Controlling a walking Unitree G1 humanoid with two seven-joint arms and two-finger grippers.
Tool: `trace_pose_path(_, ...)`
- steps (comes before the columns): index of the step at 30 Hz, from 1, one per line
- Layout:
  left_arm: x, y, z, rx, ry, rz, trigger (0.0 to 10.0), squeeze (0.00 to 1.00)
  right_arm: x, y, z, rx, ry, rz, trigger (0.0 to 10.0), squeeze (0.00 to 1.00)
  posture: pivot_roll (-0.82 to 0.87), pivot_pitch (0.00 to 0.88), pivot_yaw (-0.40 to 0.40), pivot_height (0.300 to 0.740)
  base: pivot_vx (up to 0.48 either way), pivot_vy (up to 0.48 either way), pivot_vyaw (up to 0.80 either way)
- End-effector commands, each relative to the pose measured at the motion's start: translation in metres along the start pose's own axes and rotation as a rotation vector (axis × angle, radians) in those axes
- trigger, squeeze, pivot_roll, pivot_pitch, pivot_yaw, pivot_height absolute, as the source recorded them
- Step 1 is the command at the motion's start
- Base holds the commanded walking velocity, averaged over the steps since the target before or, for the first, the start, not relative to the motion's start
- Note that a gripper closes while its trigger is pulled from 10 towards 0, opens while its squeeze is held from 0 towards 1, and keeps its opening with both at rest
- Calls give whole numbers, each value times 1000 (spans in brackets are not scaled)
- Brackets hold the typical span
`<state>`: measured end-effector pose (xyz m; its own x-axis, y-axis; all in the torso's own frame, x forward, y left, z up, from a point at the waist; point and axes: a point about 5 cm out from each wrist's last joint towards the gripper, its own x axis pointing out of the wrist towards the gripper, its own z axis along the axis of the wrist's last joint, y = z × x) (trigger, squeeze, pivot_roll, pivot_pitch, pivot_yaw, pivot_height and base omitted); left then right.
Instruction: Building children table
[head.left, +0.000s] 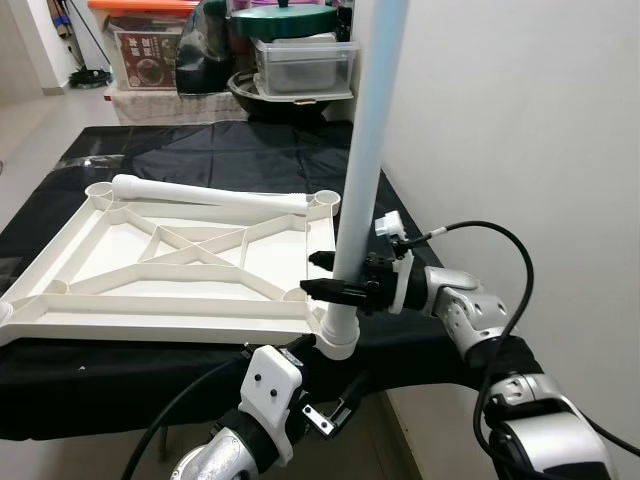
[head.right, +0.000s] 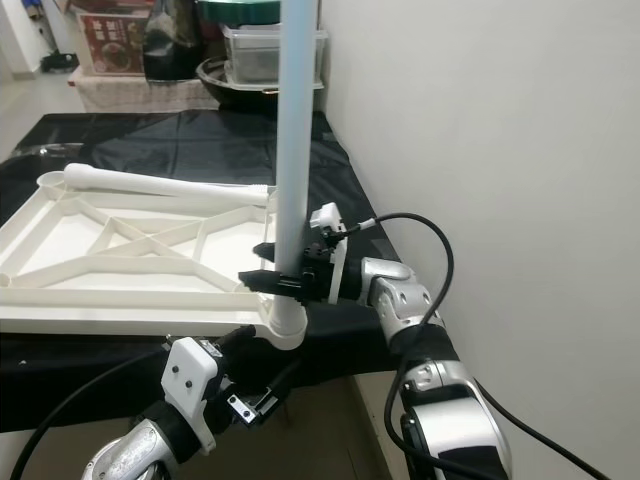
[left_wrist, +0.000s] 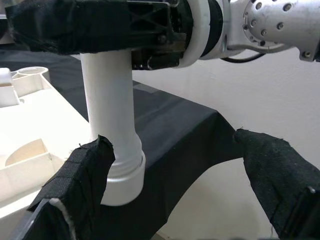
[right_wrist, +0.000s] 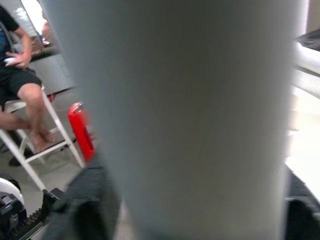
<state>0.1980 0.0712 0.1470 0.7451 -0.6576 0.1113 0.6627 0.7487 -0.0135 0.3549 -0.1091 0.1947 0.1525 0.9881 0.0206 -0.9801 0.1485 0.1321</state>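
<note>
Fingers of the right gripper (head.left: 322, 275) clamp a tall white plastic table leg (head.left: 365, 165), upright at the near right corner of the upside-down white ribbed tabletop (head.left: 170, 265) on black cloth (head.left: 230, 150). Left gripper (left_wrist: 175, 165) spreads wide around the leg's base, gripping nothing.

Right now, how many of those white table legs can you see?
2. One upright leg stands at the tabletop's near right corner, held by the right gripper. One lying leg rests across the far edge. Others may be out of sight.
</note>
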Motion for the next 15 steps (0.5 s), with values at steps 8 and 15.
trace_pose_path(8, -2, 0, -2, 4, 7, 5, 10000, 0, 8, 4, 1, -30, -22, 46, 0, 0, 145, 60, -59, 740, 0, 0, 0)
trace_pose_path(15, -2, 0, -2, 0, 9, 4, 10000, 0, 11, -14, -1, -58, -126, -311, 0, 0, 134, 56, -56, 740, 0, 0, 0)
